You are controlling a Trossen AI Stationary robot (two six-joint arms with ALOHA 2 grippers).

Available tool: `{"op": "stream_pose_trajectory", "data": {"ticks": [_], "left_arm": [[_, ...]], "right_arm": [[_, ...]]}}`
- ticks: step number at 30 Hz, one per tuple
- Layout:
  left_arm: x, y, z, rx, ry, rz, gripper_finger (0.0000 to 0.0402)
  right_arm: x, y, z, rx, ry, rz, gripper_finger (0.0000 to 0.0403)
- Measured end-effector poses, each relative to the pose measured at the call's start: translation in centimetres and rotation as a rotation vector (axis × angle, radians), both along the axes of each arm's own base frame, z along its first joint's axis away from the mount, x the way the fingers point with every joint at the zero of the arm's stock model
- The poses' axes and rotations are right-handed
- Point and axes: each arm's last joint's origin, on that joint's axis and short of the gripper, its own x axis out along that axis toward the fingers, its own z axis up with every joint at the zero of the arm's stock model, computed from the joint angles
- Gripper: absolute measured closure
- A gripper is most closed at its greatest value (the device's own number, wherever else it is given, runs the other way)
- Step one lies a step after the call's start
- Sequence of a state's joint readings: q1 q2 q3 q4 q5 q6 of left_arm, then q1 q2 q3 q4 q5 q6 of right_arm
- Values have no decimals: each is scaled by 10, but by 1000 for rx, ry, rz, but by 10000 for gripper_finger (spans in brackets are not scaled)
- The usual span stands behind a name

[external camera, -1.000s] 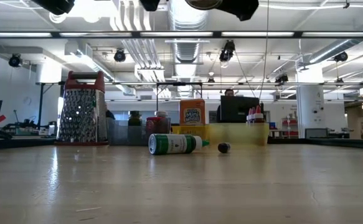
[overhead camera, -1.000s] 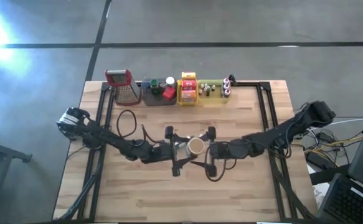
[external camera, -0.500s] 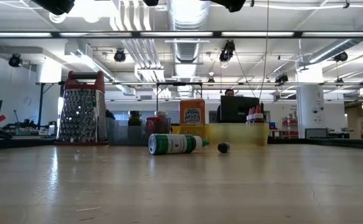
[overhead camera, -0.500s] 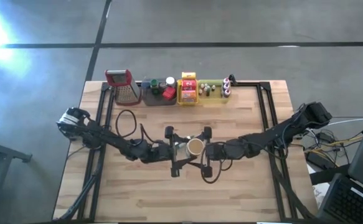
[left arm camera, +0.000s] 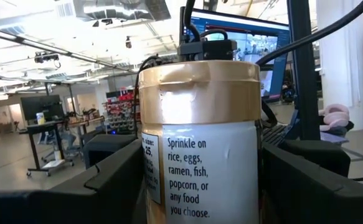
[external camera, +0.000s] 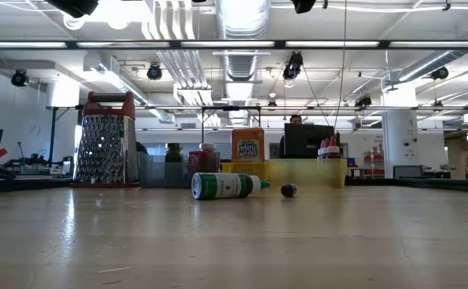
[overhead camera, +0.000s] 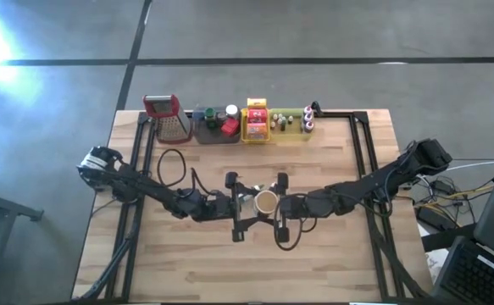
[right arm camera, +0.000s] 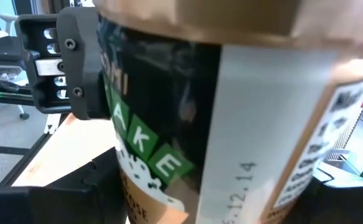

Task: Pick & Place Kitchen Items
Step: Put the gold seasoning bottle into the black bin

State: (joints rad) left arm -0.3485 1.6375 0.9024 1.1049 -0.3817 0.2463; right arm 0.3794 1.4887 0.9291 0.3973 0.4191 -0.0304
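A: Main item? The gold-capped seasoning jar with a white and dark label (overhead camera: 265, 202) is up in the air over the middle of the wooden table (overhead camera: 331, 263), upright, between both arms.

B: Left gripper (overhead camera: 237, 206)? Its dark fingers (left arm camera: 116, 180) sit on either side of the jar in the left wrist view, closed partway onto the jar body. It has the jar.

A: Right gripper (overhead camera: 281, 209)? It faces the left one from the other side, and the jar fills its wrist view. Its jaws flank the jar, but whether they press on it, cannot tell.

B: Other items? A green and white can lying on its side (external camera: 222, 186) sits mid-table in the low view, with a small dark round cap (external camera: 288, 190) just beside it.

A: Back edge? A red-topped metal grater (overhead camera: 169, 118), then a grey tray (overhead camera: 215, 135) with bottles, a yellow tray (overhead camera: 256, 134) holding an orange box (external camera: 248, 145), and a green tray (overhead camera: 292, 134) with tiny bottles (overhead camera: 308, 124).

B: Both arms are high over the table, reaching in from the sides.
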Motion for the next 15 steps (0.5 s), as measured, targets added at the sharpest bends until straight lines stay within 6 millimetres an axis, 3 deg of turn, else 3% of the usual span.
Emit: {"op": "stream_pose_trajectory", "data": {"ticks": [9,15], "left_arm": [[-2,1,0,-10,73,-7,103],[-9,3,17,-12,254,-29,61]], "right_arm": [[-2,-1,-4,-22,52,-4,117],[-7,-3,-7,-22,120,-7,135]]}}
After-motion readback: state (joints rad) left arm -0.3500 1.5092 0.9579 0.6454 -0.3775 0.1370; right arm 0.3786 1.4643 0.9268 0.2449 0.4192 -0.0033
